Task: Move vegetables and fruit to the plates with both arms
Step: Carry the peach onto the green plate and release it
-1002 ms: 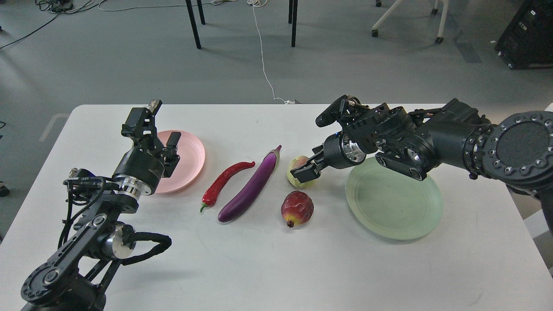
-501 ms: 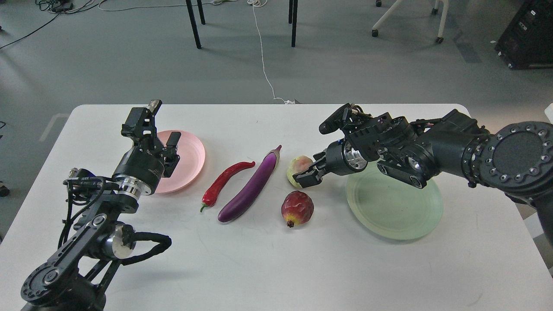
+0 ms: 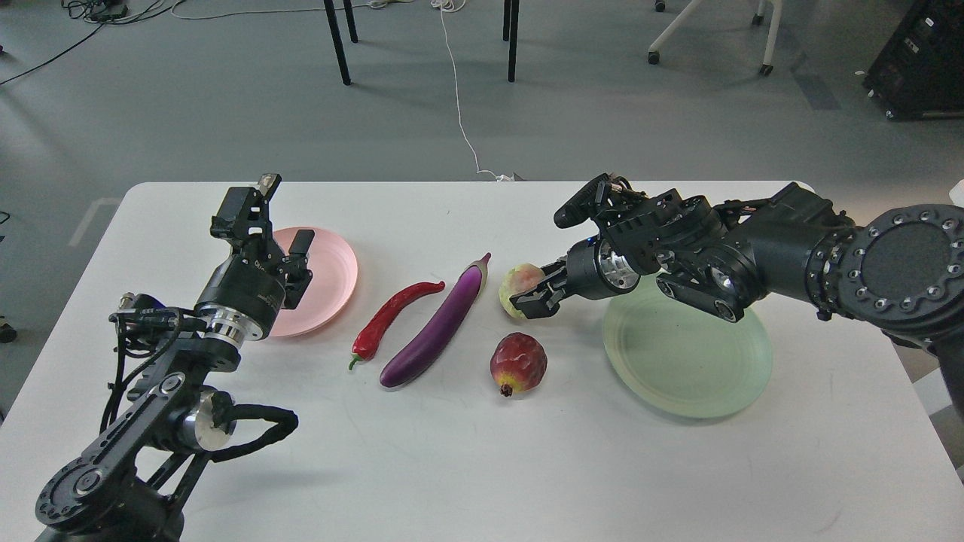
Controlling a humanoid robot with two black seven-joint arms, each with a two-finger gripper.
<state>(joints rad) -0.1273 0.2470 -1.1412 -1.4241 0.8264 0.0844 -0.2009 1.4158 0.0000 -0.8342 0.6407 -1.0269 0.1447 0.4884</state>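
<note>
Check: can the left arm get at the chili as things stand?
Probably yes. The left hand sits open over the pink plate, and the bare table between it and the chili holds nothing.

No readable text, label or number anywhere. Small pale marking on left gripper (image 3: 273,226) body — too blurred to read. Nothing printed on plates or table.

The white surface (image 3: 467,467) with rounded corners fills the lower part of the view. Beyond its far edge lies grey floor (image 3: 226,105). A white cable (image 3: 456,98) runs across that floor to the surface's far edge. Farther off stand black legs (image 3: 337,41), a white wheeled chair base (image 3: 708,34) and a black case (image 3: 922,60) toward the right.
</note>
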